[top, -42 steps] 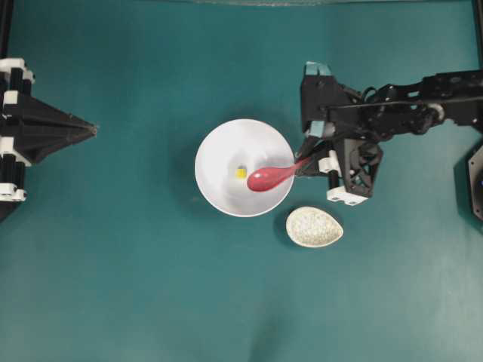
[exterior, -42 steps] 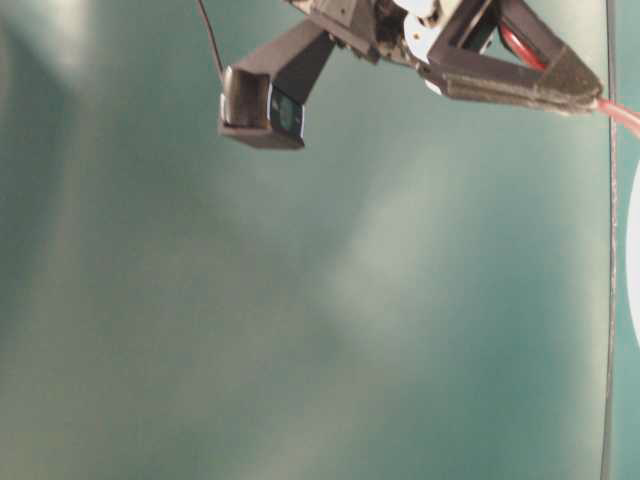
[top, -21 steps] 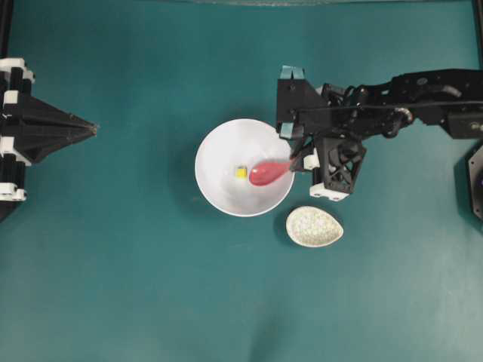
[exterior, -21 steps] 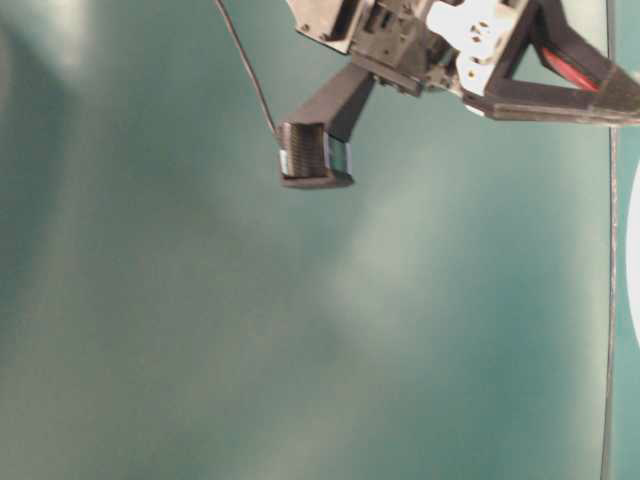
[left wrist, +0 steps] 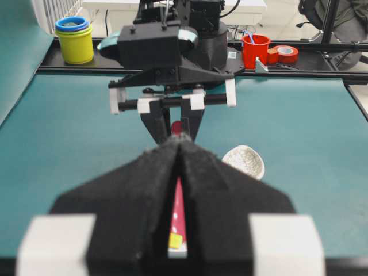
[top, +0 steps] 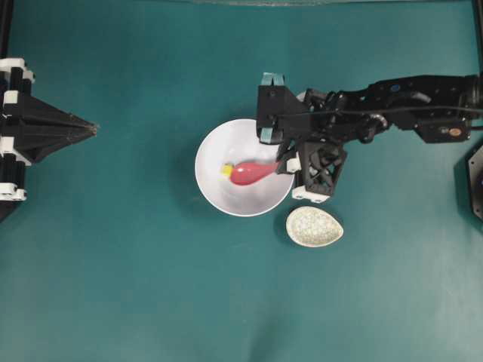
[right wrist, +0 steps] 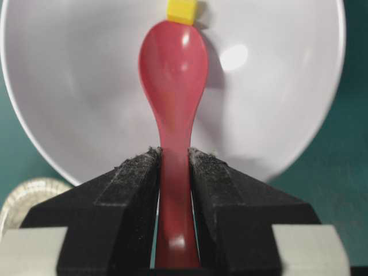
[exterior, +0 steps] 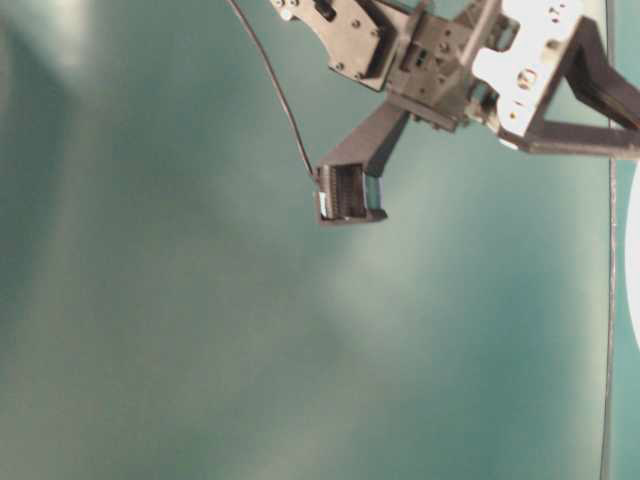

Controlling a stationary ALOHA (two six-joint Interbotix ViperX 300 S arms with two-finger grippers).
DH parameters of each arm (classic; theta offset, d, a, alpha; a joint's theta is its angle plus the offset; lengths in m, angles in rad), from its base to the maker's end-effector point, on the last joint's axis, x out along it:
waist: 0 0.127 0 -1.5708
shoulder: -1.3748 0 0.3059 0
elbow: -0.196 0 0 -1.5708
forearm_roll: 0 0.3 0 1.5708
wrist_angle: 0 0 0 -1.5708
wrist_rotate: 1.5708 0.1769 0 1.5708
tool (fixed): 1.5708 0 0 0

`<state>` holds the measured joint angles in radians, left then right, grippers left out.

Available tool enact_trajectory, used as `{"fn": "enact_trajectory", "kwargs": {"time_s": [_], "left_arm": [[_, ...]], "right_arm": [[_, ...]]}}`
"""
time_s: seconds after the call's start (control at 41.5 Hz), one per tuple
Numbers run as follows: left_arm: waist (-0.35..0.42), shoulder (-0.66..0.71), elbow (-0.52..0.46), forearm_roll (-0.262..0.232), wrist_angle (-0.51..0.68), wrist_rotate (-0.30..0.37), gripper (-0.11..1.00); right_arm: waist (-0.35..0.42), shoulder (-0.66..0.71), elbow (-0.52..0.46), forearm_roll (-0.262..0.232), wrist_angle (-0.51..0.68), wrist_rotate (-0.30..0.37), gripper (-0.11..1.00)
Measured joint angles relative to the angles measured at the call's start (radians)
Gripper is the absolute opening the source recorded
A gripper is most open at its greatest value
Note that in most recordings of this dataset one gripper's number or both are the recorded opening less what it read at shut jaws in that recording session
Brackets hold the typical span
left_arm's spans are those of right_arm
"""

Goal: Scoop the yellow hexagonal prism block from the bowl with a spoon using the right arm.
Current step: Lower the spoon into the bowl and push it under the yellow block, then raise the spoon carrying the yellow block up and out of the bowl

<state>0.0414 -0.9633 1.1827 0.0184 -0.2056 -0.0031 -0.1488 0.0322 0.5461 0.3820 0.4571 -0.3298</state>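
Right wrist view shows the right pincer (right wrist: 174,167) clamped on the handle of the spoon (right wrist: 173,86), its oval head lying low in the bowl (right wrist: 276,115) with the yellow hexagonal prism block (right wrist: 182,11) touching its far tip at the top centre of the frame. The block looks tiny, light and hard, so it will likely skid ahead on the smooth white glaze rather than climb aboard; trapping it against the bowl's rising wall should help. The glossy spoon is stiff but slippery, and the grip on the handle looks sensible. At the overhead view's left edge, the left pincer (top: 92,130) rests with its tips together.
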Motion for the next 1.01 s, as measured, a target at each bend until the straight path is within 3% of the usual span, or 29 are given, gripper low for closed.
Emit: {"fn": "enact_trajectory", "kwargs": {"time_s": [0.361,1.011], "left_arm": [[0.002,-0.002,0.000,0.000,-0.002,0.000,0.00],[0.002,-0.002,0.000,0.000,-0.002,0.000,0.00]], "right_arm": [[0.008,0.005,-0.005,0.002,-0.098,0.000,0.24],[0.008,-0.015,-0.015,0.002,-0.146,0.000,0.24]]}}
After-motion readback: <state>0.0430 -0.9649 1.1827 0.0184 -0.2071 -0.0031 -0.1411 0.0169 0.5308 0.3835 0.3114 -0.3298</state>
